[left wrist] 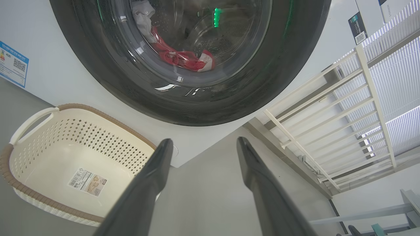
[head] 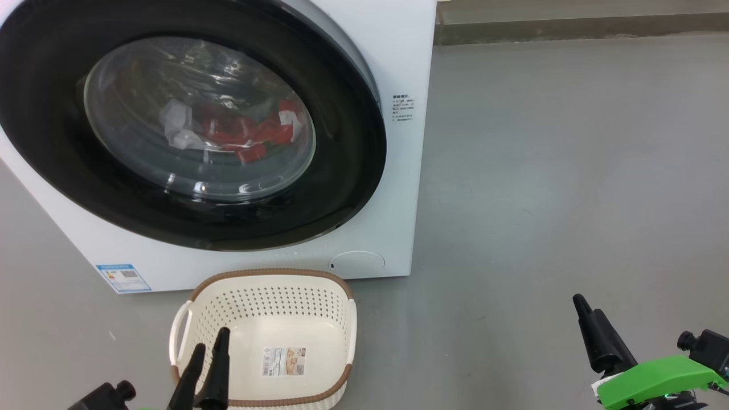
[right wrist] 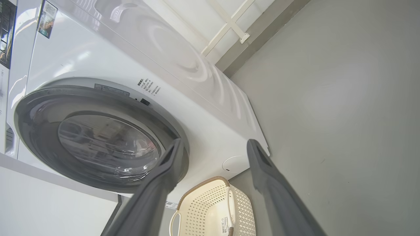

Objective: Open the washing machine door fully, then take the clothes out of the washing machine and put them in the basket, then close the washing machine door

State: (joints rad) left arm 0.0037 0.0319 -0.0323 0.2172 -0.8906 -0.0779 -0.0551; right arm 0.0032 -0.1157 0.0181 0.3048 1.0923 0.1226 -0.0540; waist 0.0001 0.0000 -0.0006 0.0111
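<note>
Washing machine door [head: 353, 171] is seen shut against the washing machine [head: 398, 57] – its top and left edge are cut off in the head view. The clothes [head: 250, 134] are made out only through the glass bowl, low in the drum: red and white, smeared by reflections, so the piece count cannot be told. The basket [head: 273, 273] is set on the floor [head: 569, 171] just in front of the machine, below the door. Its near rim is clipped by the frame edge and partly covered by the left gripper [left wrist: 204, 139]. A paper label [head: 283, 361] is stuck to its bottom; the print is too small to be read.

Left gripper: fingers spread wide, nothing held, hung above the basket's near left side. Right gripper [right wrist: 215, 141]: fingers likewise spread, nothing between them, well right of the basket. In the head view both fingers of it are seen, above a green wrist cover [head: 655, 378].

Floor – smooth grey, matte. A blue label [head: 124, 277] is fixed low on the machine front. A white slatted railing [left wrist: 328, 114] is seen beside the machine.
</note>
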